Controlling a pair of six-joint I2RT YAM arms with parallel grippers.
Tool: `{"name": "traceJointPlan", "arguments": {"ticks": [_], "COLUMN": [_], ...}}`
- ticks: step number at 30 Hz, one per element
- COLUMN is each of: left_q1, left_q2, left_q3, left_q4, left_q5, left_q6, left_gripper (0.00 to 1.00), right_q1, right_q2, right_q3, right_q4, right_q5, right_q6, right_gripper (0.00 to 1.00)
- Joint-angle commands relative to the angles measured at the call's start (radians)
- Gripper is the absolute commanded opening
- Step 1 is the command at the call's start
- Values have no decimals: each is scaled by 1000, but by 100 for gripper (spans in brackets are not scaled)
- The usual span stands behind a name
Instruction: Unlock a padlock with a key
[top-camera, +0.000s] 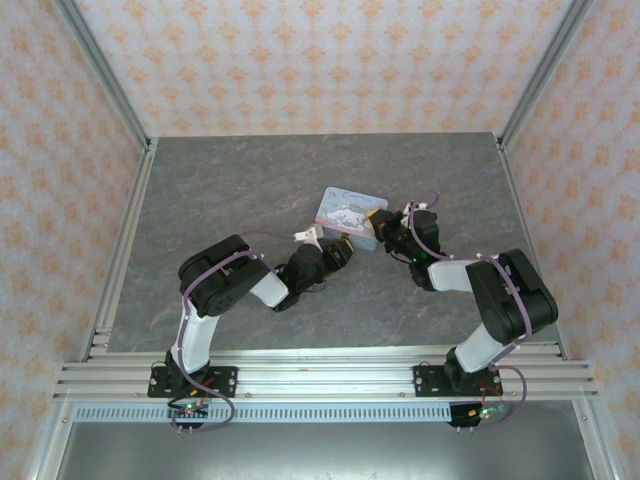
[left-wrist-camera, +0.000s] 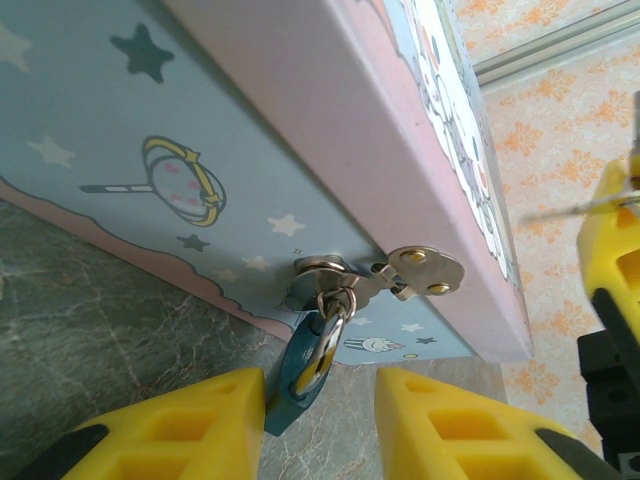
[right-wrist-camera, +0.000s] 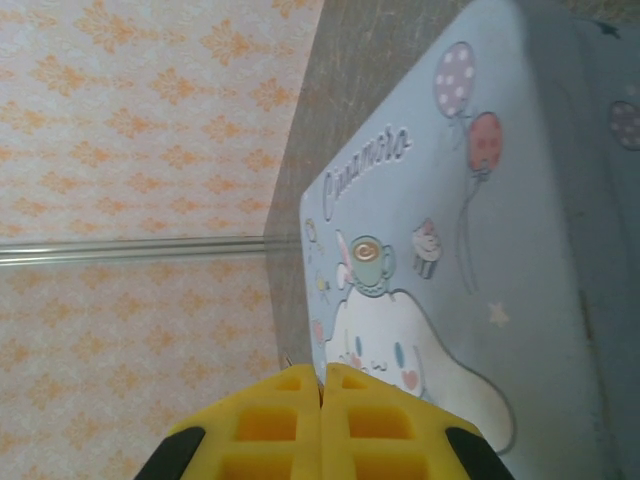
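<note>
The left gripper, fingers apart, sits around the padlock low in its view, ready to hold it. The right gripper has its fingers together. Next: key into keyhole.

**Layout around the tin's hasp**

The tin lies on the table, near its middle. The padlock hangs from the hasp on the tin's near wall, between the jaws of the left gripper. The right gripper sits over the right part of the tin's lid.

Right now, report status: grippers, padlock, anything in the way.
Left gripper open, astride padlock. Right gripper shut, over tin lid. Padlock hangs from hasp. Tin's side close behind it.
</note>
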Motion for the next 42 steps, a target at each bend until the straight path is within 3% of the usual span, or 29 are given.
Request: {"name": "traceJointPlan", "arguments": {"ticks": [1, 6, 16, 33, 42], "left_q1": [-6, -10, -30, -43, -48], "left_q2": [-4, -25, -12, 7, 18], "left_q3": [28, 57, 105, 48, 102], "left_q4": [-52, -177, -255, -15, -141], "left_q5": [-19, -44, -80, -91, -100], "left_q6": [44, 113, 172, -6, 0], "left_gripper": [35, 35, 36, 36, 44], "right_q1": [-5, -5, -5, -5, -6], "right_q2": [37, 61, 73, 76, 83], "right_q3": [-5, -19, -26, -28, -30], "right_q4": [27, 51, 61, 66, 75], "right_q5": [7, 6, 4, 3, 4], "right_q6": [-14, -6, -4, -2, 2], "right_gripper": [0, 0, 0, 0, 0]}}
